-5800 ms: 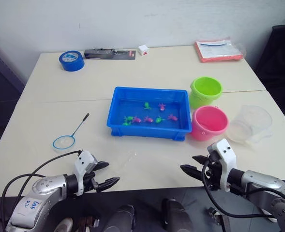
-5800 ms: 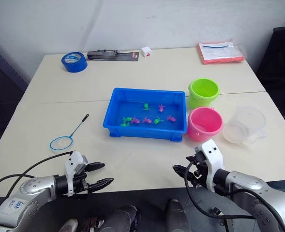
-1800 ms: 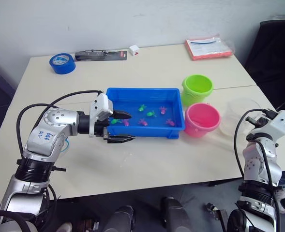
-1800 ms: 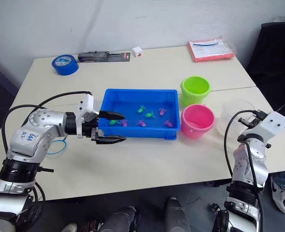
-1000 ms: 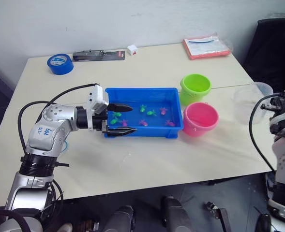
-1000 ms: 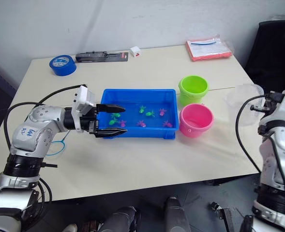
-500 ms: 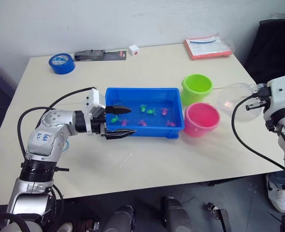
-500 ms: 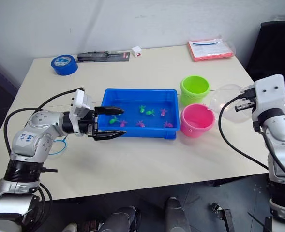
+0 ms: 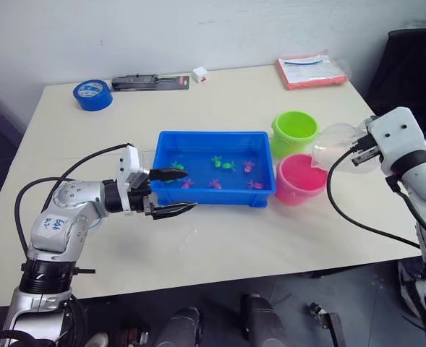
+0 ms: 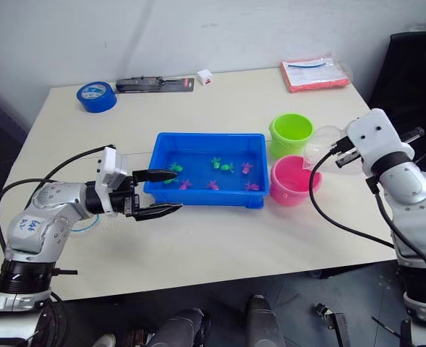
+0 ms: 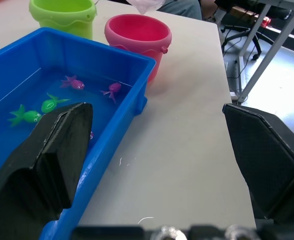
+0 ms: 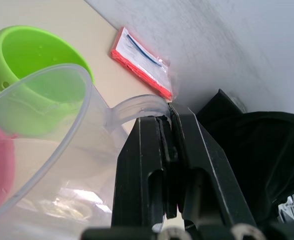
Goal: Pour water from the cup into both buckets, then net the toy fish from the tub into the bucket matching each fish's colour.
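Right gripper (image 12: 167, 150) fingers clamped on cup (image 9: 333, 144) handle, cup tipped above pink bucket (image 9: 298, 177). Left gripper (image 9: 171, 192) fingers wide open, empty, at tub (image 9: 214, 166) corner.

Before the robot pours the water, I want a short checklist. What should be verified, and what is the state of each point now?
1. Right gripper shut on the cup's handle: ok, the fingers clamp it.
2. Cup lifted and tilted toward the pink bucket: ok.
3. Cup mouth directly over the pink bucket's opening: cannot tell; it hangs beside the bucket's far right rim.
4. Both buckets upright, green bucket behind the pink one: ok.
5. Left gripper out of the pouring path: ok, it is open at the tub's near left corner.
6. Water already in the buckets: cannot tell.
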Controlling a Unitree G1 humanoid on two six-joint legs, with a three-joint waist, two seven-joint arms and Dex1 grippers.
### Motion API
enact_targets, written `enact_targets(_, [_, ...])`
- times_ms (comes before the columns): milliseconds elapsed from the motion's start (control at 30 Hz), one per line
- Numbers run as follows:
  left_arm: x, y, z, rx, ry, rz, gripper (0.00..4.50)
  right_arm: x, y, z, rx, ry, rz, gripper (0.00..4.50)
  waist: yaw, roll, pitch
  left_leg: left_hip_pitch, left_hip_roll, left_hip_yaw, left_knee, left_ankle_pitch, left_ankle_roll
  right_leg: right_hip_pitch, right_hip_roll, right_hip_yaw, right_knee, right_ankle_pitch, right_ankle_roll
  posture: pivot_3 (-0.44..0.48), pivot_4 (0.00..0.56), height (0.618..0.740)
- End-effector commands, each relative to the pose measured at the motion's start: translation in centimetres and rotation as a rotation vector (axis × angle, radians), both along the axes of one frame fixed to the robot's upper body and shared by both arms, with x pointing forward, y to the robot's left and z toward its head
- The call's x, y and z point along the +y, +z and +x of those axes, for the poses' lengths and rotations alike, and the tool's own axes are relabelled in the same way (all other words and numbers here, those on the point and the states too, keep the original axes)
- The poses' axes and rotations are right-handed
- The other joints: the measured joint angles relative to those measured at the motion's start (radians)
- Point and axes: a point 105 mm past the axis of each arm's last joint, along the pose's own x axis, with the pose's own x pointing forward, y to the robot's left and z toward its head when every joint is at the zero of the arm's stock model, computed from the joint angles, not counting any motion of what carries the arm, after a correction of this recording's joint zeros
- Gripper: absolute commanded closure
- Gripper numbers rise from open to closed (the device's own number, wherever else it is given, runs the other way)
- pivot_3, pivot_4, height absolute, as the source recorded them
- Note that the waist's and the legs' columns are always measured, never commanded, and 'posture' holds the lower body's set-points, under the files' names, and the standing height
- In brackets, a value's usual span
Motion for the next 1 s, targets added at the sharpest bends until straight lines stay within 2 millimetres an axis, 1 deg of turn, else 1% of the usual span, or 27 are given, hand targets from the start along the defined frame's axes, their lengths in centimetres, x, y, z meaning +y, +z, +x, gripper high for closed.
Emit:
enact_targets(33, [0.4,0.9,-0.6,-0.045,0.022,-0.034,0.00,0.8,2.7,-0.5,-0.096,0.021,-0.093,3.84,0.000,0.000,0.000,0.000,0.000,0.000,0.000,0.000,0.000,0.000,0.000,0.000,0.000,0.000,0.000,0.000,0.150,0.740])
enact_targets(367, [0.4,0.8,-0.7,-0.058,0.042,-0.039,0.00,1.5,2.9,0.0,-0.105,0.042,-0.182,3.84,0.016,0.000,0.000,0.000,0.000,0.000,0.000,0.000,0.000,0.000,0.000,0.000,-0.004,0.000,0.000,0.000,0.150,0.740])
enact_targets(533, [0.1,1.1,-0.6,-0.071,0.042,-0.047,0.00,1.6,3.2,0.1,-0.113,0.043,-0.180,3.84,0.016,0.000,0.000,0.000,0.000,0.000,0.000,0.000,0.000,0.000,0.000,0.000,-0.005,0.000,0.000,0.000,0.150,0.740])
enact_targets(1000, [0.0,1.6,-0.6,-0.087,0.040,-0.044,0.00,1.5,2.9,0.2,-0.111,0.038,-0.180,3.84,0.015,0.000,0.000,0.000,0.000,0.000,0.000,0.000,0.000,0.000,0.000,0.000,-0.005,0.000,0.000,0.000,0.150,0.740])
